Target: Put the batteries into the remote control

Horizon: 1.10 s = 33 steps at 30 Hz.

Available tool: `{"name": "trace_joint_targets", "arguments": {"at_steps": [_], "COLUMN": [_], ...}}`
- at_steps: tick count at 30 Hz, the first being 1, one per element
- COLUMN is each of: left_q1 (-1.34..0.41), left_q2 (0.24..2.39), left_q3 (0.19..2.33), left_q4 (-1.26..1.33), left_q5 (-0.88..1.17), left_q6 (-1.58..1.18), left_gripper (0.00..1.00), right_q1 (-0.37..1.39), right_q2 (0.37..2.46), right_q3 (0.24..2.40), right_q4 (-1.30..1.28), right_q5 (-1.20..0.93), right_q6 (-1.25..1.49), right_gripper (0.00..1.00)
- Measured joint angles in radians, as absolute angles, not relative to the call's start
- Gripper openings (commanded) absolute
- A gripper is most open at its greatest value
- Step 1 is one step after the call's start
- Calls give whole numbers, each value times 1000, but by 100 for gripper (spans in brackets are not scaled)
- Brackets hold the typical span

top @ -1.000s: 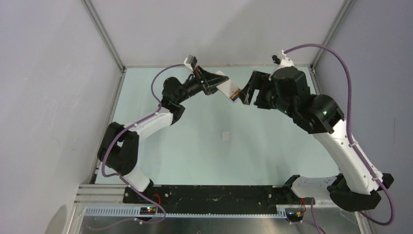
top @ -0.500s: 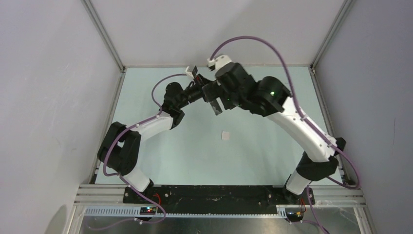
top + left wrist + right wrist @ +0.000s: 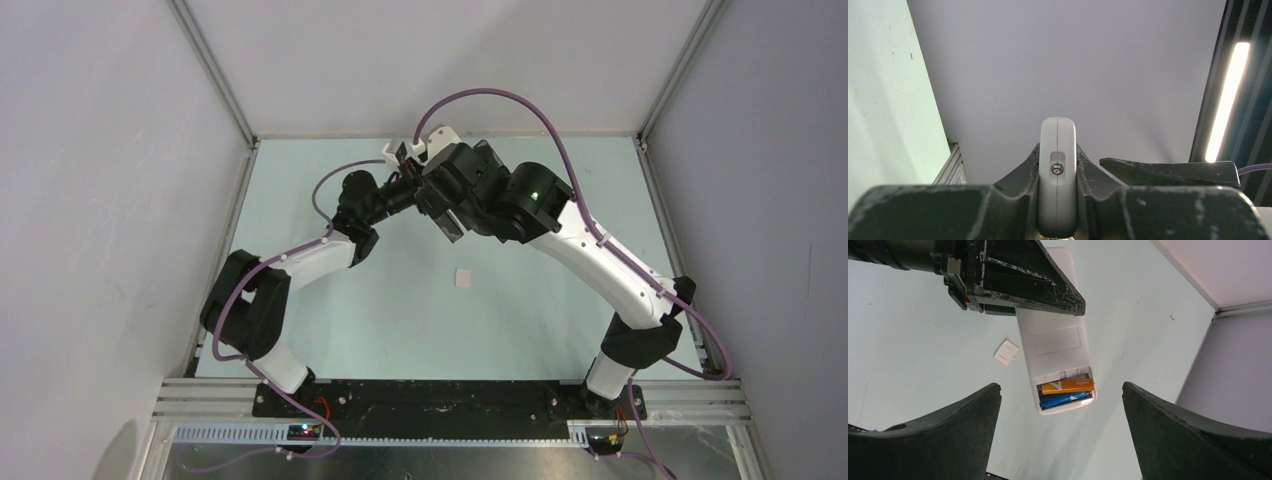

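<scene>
My left gripper (image 3: 1058, 192) is shut on the white remote control (image 3: 1058, 170) and holds it above the table at the back. In the right wrist view the remote (image 3: 1055, 340) shows its plain back with the battery bay open. The orange battery (image 3: 1067, 385) and the blue battery (image 3: 1064, 399) lie side by side in the bay. My right gripper (image 3: 1060, 387) is open, hovering over the bay end and touching nothing. In the top view the right gripper (image 3: 447, 215) covers the left gripper and the remote.
A small white cover piece (image 3: 463, 277) lies on the pale green table (image 3: 540, 300) near its middle; it also shows in the right wrist view (image 3: 1006, 352). Grey walls and a metal frame (image 3: 215, 80) enclose the table.
My right arm has swung left from the right side until its wrist sits over the left gripper and remote, hiding them in the top view. The left arm has hardly moved.
</scene>
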State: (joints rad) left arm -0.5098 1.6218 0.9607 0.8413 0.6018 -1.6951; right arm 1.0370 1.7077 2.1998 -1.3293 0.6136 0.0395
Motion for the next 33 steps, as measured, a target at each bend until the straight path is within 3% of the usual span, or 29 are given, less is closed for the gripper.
{"name": "trace_joint_targets", "arguments": {"at_steps": [24, 33], "left_q1": [-510, -510], "left_q2": [1611, 1604], "left_q3": [961, 961], "left_q4": [752, 732], "left_q5": [605, 605], "left_q6": [-1728, -1728], "left_gripper": [0, 0], "right_q1": [1031, 1013], "right_q2": [1745, 1747], "right_q3": [2123, 2121], "right_q4": [-1337, -1364], "right_q5": [633, 631], "right_q6": [26, 52], "right_gripper": [88, 74]}}
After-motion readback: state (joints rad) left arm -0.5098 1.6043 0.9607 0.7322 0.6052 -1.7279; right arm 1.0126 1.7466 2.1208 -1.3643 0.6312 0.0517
